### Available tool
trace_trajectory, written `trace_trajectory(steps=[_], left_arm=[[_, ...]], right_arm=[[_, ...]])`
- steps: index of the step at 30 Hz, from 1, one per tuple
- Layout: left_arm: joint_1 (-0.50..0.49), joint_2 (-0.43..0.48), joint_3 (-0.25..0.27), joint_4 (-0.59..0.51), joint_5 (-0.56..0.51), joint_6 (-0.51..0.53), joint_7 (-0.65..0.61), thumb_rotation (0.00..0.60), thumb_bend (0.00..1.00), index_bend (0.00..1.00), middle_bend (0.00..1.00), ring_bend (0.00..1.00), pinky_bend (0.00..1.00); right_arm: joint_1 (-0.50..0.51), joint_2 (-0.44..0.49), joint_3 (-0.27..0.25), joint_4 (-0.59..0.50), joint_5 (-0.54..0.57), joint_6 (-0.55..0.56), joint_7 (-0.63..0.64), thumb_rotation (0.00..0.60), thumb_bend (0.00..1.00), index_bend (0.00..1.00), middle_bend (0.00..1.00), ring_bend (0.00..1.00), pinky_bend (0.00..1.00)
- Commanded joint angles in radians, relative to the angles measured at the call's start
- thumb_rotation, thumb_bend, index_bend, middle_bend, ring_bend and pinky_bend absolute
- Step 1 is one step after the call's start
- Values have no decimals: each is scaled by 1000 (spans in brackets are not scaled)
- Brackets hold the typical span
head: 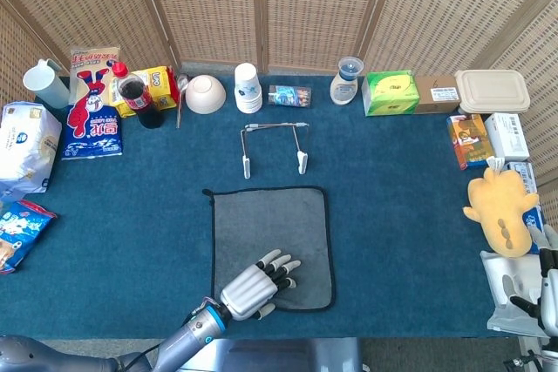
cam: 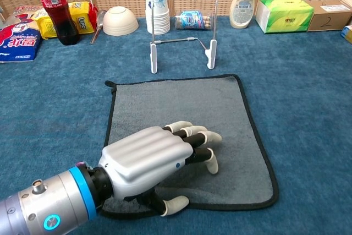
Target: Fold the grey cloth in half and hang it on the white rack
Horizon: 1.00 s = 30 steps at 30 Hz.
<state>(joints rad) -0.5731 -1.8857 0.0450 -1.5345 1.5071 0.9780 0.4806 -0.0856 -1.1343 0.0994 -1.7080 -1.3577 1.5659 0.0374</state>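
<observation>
Grey cloth (cam: 181, 108) lies flat, unfolded, centre of blue worktop (cam: 308, 108), black-trimmed edges all showing. Left robot hand (cam: 151, 163) rests on its lower-left part near bottom edge, fingers (cam: 201, 136) slightly curled & apart, pressing on fabric, grasping nothing; thumb at the bottom hem. White rack (cam: 181, 31) stands upright just above cloth's top edge, w/ small gap between. Open carpet left & right of cloth. Right robot hand (head: 545, 289) at lower-right frame corner, mostly cut off; can't tell its state. Cups (cam: 157, 6), bowl (cam: 121, 20), bottle (cam: 52, 4) line the top edge.
</observation>
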Motion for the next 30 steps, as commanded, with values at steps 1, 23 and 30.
trace_trajectory(steps=[1,23,30], left_arm=[[2,1,2,-4,-3,2,1,600,103,330,100,0,0],[25,-21,-3,24,-8,56,2,600,203,401,133,0,0],[28,-29,-2,30,-4,64,2,600,205,453,142,0,0]], right_arm=[[-1,0,0,-1,-1,1,0,600,319,37,25,0,0],[-14,1,-4,-4,-6,11,5,600,319,37,25,0,0],[-16,0,-4,3,-6,10,16,600,319,37,25,0,0]])
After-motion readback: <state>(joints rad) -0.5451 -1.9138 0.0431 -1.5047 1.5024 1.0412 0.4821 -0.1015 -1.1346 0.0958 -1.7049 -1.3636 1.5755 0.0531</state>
